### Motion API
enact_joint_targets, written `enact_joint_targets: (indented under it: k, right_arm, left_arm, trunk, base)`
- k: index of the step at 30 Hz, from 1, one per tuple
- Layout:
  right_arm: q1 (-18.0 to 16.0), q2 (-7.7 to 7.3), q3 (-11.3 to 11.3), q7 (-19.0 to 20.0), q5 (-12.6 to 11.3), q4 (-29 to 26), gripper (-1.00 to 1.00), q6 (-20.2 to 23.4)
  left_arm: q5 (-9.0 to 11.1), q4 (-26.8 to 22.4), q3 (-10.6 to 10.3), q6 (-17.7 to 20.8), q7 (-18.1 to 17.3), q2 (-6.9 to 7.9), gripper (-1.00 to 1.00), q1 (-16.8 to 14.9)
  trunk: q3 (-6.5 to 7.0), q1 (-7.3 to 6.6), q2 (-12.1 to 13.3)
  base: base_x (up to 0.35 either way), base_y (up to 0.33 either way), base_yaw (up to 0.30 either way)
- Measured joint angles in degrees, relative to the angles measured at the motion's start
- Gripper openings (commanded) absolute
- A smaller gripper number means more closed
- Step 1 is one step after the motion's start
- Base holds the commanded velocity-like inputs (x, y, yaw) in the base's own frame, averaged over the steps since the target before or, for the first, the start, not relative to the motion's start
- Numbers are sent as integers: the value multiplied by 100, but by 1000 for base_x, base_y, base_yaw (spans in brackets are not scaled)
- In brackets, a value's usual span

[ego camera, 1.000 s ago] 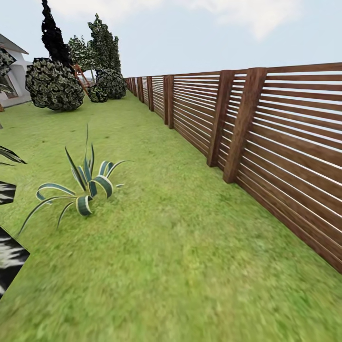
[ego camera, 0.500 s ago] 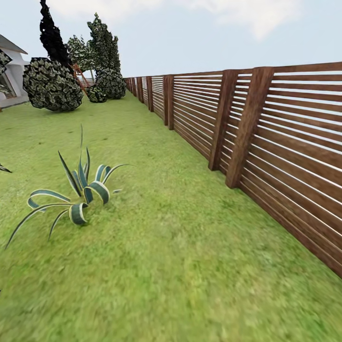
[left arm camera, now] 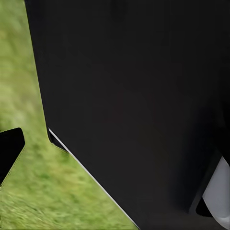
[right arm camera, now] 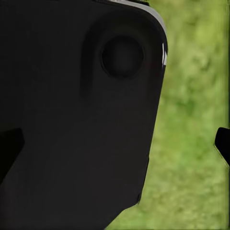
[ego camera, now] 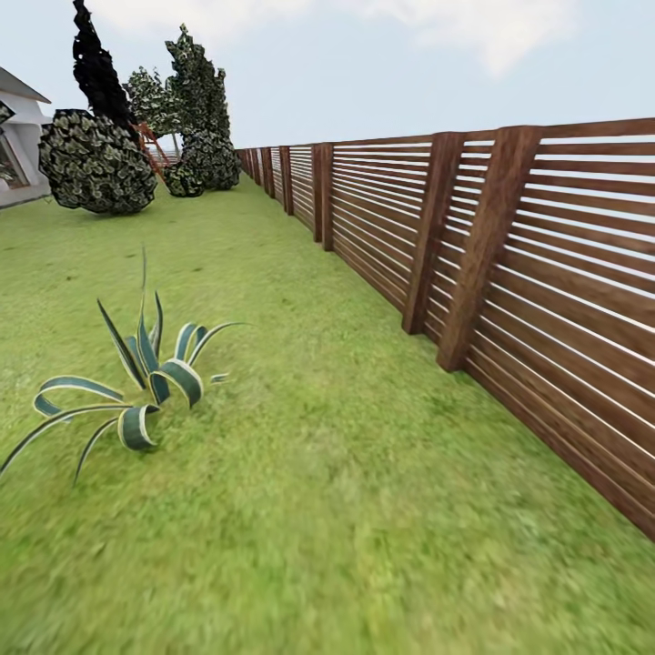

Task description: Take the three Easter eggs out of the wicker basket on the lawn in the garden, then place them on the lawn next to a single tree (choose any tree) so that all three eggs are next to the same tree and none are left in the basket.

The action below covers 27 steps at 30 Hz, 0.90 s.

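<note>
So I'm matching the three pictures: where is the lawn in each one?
Head view: the lawn spans the foreground, left of the wooden fence.
Left wrist view: grass beside a black body.
Right wrist view: grass beside a black body.
Shared landmark: the lawn itself.

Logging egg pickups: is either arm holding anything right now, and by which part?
Neither arm is holding anything: both wrist views are mostly blocked by dark robot bodywork over the lawn, with no egg between the fingertips.

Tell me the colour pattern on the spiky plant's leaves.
The agave has dark green leaves with pale cream stripes along the edges; the head view shows it best.
</note>
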Motion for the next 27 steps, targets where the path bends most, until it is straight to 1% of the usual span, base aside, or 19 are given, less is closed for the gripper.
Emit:
enact_joint_targets:
  k: [20, 23, 27]
  right_arm:
    - [0, 3, 2, -2, 18, 20, 100, -46]
    - [0, 20, 7, 5, 102, 24, 100, -52]
    - [0, 31, 1, 1, 454, 19, 100, -57]
  left_arm:
    - [0, 0, 0, 0, 0, -3, 100, 0]
    - [0, 0, 0, 0, 0, -4, 100, 0]
    - [0, 0, 0, 0, 0, -6, 100, 0]
  trunk:
    - [0, 0, 0]
    - [0, 0, 0]
    - [0, 0, 0]
  base:
    - [341, 0, 0]
    - [341, 0, 0]
    - [341, 0, 0]
